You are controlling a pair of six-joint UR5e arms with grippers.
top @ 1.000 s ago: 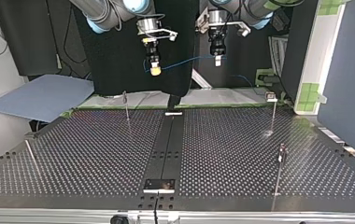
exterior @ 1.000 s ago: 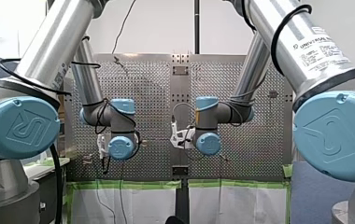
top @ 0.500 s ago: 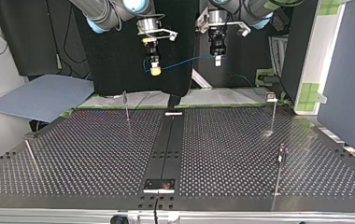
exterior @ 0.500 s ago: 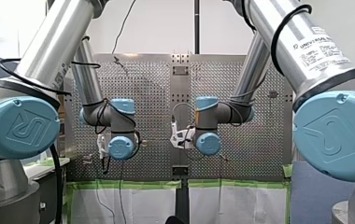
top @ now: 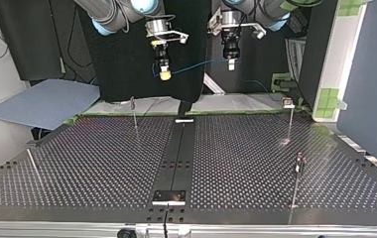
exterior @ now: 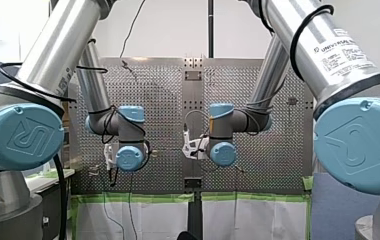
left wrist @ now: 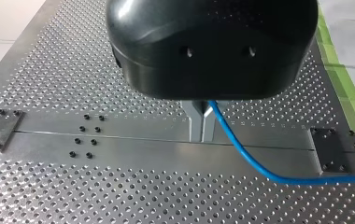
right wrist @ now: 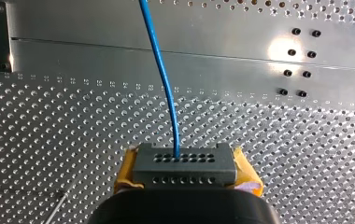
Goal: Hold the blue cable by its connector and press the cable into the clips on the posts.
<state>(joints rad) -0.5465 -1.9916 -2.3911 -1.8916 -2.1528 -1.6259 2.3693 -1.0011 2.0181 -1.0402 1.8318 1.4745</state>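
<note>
My left gripper [left wrist: 202, 135]: metal fingers [left wrist: 195, 125] pressed together, pinching the blue cable [left wrist: 246, 160], which leaves beside them and curves away above the perforated table [left wrist: 73, 186].

My right gripper [right wrist: 185, 169]: yellow pads [right wrist: 128, 171] clamped on a grey perforated block [right wrist: 185, 163]; the cable runs out of its far face.

Top view: the 2 grippers hang well above the table, cable slung between them in the air. Thin posts [top: 135, 114] stand below, well apart from the cable.
</note>
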